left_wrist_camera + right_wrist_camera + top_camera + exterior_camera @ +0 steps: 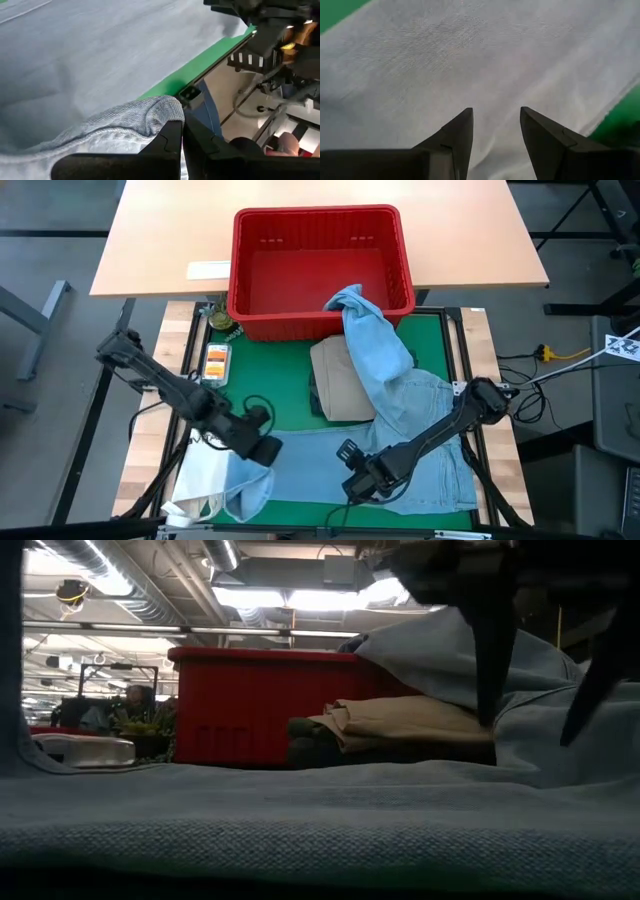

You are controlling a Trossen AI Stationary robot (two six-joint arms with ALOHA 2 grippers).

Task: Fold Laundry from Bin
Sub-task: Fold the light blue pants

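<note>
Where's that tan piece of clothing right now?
From above, the khaki-tan garment lies folded near the middle of the green mat, just in front of the red bin, with the light blue jeans draped along its right side.

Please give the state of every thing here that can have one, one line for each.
Jeans: spread over the mat, one end hanging in the bin.
Bin: upright, otherwise empty.
Tan garment: folded, partly under the jeans.
Left end effector: shut on a jeans fold.
Right end effector: open above the jeans.
</note>
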